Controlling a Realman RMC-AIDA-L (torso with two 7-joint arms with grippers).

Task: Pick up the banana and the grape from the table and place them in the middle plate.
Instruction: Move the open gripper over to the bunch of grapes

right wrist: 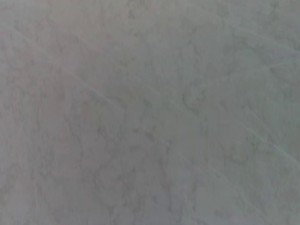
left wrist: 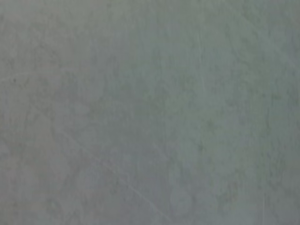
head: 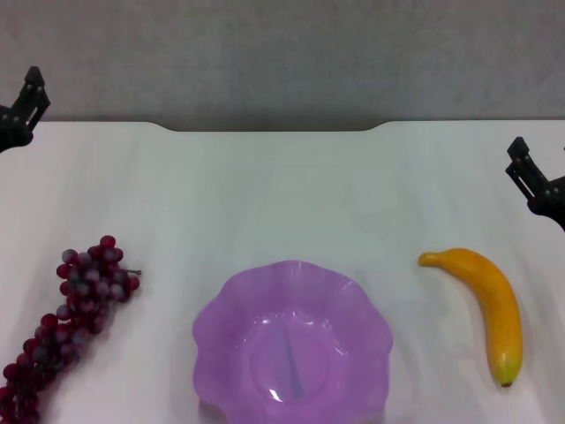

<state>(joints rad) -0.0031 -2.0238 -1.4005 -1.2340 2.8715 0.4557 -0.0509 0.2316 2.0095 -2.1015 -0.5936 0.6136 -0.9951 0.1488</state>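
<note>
Nothing is being carried yet; by my reading the task is sitting at its very start, with both fruits waiting on the table [head: 291, 185] and the plate [head: 292, 344] lying bare between them. The left gripper [head: 22, 110] is hanging at the far left edge, well apart from everything, and the right gripper [head: 532, 181] is hovering at the right edge, up beyond the banana [head: 490, 309] and not touching it. Only dark bits of each are showing, but each one's fingers are apart, and both wrist cameras are showing nothing but a blank grey surface. The grapes [head: 71, 322] are lying in a long bunch to the left of the plate, running off toward the near left corner; the banana is lying to the right of the plate, its stem end pointing toward the plate and its greenish tip nearer me. The next move, I would guess, is calling for one arm to come down over its nearer fruit, the right over the banana's middle or the left over the thick upper part of the bunch, and close on it. Counting: one banana, one bunch of grapes, one purple plate, two grippers.
</note>
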